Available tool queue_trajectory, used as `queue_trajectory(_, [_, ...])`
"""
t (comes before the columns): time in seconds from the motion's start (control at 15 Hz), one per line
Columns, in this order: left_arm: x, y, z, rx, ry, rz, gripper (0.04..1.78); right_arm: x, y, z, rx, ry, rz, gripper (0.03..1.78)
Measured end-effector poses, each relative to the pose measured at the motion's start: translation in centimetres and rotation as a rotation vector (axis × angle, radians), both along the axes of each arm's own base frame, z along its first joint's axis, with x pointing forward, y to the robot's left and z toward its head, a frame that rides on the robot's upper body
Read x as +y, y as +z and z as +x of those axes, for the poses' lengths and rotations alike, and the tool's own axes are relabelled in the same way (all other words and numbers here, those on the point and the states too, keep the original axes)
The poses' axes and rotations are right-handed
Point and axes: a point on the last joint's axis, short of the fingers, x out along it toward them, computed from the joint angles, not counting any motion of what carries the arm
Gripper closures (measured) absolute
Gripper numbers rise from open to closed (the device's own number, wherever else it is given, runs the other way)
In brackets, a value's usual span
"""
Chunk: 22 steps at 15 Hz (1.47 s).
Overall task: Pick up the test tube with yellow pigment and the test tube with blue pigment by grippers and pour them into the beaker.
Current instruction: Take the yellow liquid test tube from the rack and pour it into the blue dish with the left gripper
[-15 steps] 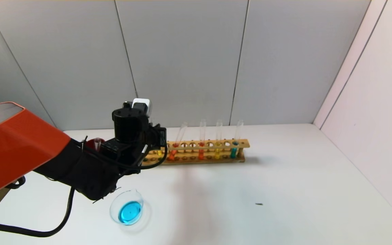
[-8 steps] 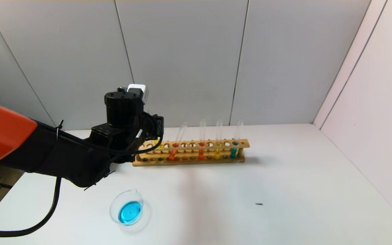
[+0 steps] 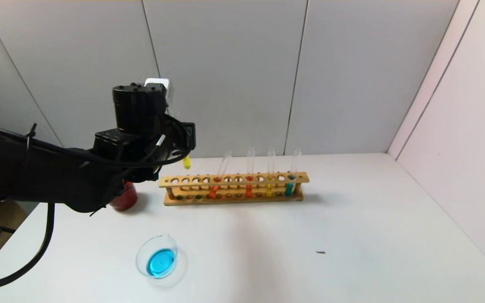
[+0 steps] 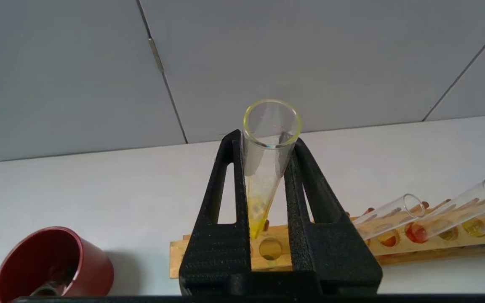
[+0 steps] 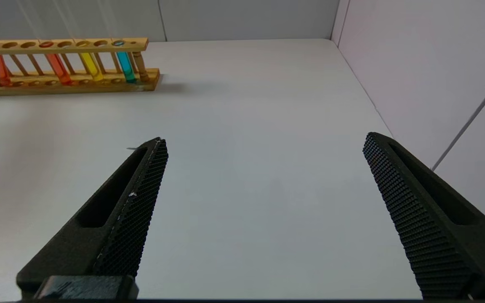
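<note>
One wooden rack (image 3: 234,188) stands on the white worktop (image 3: 352,235) and serves as the landmark. Four test tubes remain in it: two with orange-red liquid (image 3: 249,174), one with yellow liquid (image 3: 270,174) and the test tube with blue pigment (image 3: 291,176), which sits nearest the rack's right end. A fifth tube, the test tube with yellow pigment (image 4: 265,168), is out of the rack, lifted above its left end and gripped by the left gripper (image 4: 263,176); the jaws are clenched on the glass on both sides, with the yellow liquid at the tube's lower end and the open mouth up. In the head view only its yellow tip (image 3: 187,162) shows below the black gripper housing, just above the rack's leftmost holes, several of which stand vacant.

One beaker (image 3: 157,256) sits in front of the rack's left end, well apart from it, holding a pool of blue liquid. One dark red cup (image 3: 123,198) stands just beside the rack's left end, partly hidden in the head view by the left arm, which stretches across in front of it. A small dark speck (image 3: 320,252) lies in front of the rack's right end.

The right gripper (image 5: 263,202) hangs over bare worktop in front of and to the right of the rack, its jaws spread wide and released.
</note>
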Motion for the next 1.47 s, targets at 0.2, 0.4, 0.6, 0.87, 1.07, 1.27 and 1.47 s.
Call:
queue_trajectory(0.2, [0.4, 1.6, -0.7, -0.011, -0.002, 0.018, 1.52, 0.0, 0.0, 0.0, 0.000, 0.000, 0.000, 0.11])
queue_trajectory(0.4, [1.0, 2.7, -1.9, -0.001, 0.008, 0.023, 1.52, 0.0, 0.0, 0.0, 0.000, 0.000, 0.000, 0.11])
queue_trajectory(0.6, [1.8, 3.4, -3.4, 0.014, 0.063, 0.039, 1.52, 0.0, 0.0, 0.0, 0.000, 0.000, 0.000, 0.11])
queue_trajectory(0.87, [3.3, 3.1, -6.3, 0.073, 0.067, 0.078, 1.52, 0.0, 0.0, 0.0, 0.000, 0.000, 0.000, 0.11])
queue_trajectory(1.07, [4.8, 2.4, -9.0, 0.128, 0.068, 0.110, 1.52, 0.0, 0.0, 0.0, 0.000, 0.000, 0.000, 0.11])
queue_trajectory(1.27, [6.5, 1.8, -12.0, 0.182, 0.068, 0.138, 1.52, 0.0, 0.0, 0.0, 0.000, 0.000, 0.000, 0.11])
queue_trajectory(1.47, [8.3, 1.2, -15.2, 0.227, 0.077, 0.167, 1.52, 0.0, 0.0, 0.0, 0.000, 0.000, 0.000, 0.11])
